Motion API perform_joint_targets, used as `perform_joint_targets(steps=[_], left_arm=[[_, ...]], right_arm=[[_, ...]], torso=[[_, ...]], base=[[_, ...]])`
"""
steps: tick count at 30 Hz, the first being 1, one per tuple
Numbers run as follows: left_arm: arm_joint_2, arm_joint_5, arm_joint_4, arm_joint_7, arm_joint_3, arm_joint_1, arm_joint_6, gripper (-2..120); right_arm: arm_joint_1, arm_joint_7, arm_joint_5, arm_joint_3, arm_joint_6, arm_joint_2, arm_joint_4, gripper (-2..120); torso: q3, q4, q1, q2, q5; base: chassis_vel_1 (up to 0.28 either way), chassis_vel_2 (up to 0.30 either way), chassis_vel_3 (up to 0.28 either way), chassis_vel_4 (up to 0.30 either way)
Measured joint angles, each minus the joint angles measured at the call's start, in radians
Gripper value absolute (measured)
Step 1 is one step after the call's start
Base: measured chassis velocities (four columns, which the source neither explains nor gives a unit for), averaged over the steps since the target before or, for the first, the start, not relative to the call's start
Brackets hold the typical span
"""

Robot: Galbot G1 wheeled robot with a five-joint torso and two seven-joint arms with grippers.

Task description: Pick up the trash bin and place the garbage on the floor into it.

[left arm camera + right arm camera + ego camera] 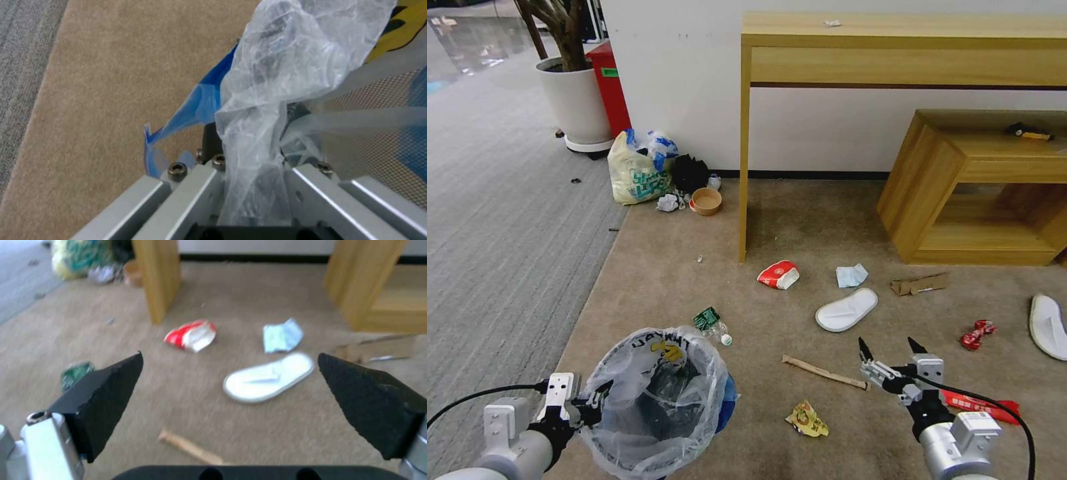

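The trash bin (657,400) hung low at the robot's left front, above the beige floor (774,220), its mouth lined with a crinkly clear bag (276,83) carrying black print and a yellow mark. The left pincer (594,399) was clamped on the bin's near left rim; the left wrist view showed the bag's plastic bunched between the metal fingers (195,190), with blue liner (195,103) spilling out beside it.

The right pincer (889,347) hovered spread wide and empty above the carpet, its two black pointed tips (106,396) well apart. Ahead of it lay a white slipper (846,309), and just beside its left tip a wooden stick (824,372). A red wrapper (980,403) lay partly behind the right arm, and a yellow crumpled wrapper (807,420) sat between the bin and that arm.

Just beyond the bin's far rim lay a green-labelled clear bottle (711,324). Farther out were a red-and-white packet (778,274), a pale blue tissue (852,275), a cardboard scrap (919,284), a small red wrapper (978,335) and a second white slipper (1048,325) at the right edge.

A tall wooden bench (894,47) stood against the wall, with a low wooden shelf unit (960,187) beneath its top. By the wall sat a bulging yellowish bag (639,170), a brown bowl (706,201) and a white planter (575,100).
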Motion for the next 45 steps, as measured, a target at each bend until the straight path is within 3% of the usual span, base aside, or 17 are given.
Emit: perform_joint_targets(steps=[14, 26, 39, 45], left_arm=[[0.030, -0.016, 0.021, 0.000, 0.008, -0.026, 0.000, 0], [0.041, -0.028, 0.024, 0.008, 0.009, -0.023, 0.000, 0], [0.035, -0.019, 0.010, 0.006, 0.009, -0.007, 0.000, 0], [0.031, -0.014, 0.004, 0.002, 0.007, -0.004, 0.000, 0]], right_arm=[[0.021, -0.126, -0.010, -0.059, -0.009, -0.143, -0.251, 100], [0.106, -0.136, -0.115, -0.121, -0.017, -0.129, -0.451, 100], [0.237, -0.153, -0.108, -0.189, -0.067, -0.128, -0.611, 100], [0.285, -0.164, -0.123, -0.228, -0.065, -0.123, -0.688, 94]], torso=[[0.000, 0.0000, 0.000, 0.000, -0.0001], [0.000, 0.0000, 0.000, 0.000, -0.0001], [0.000, 0.0002, 0.000, 0.000, -0.0001], [0.000, 0.0001, 0.000, 0.000, -0.0001]], base=[[0.000, 0.000, 0.000, 0.000], [0.000, 0.000, 0.000, 0.000], [0.000, 0.000, 0.000, 0.000], [0.000, 0.000, 0.000, 0.000]])
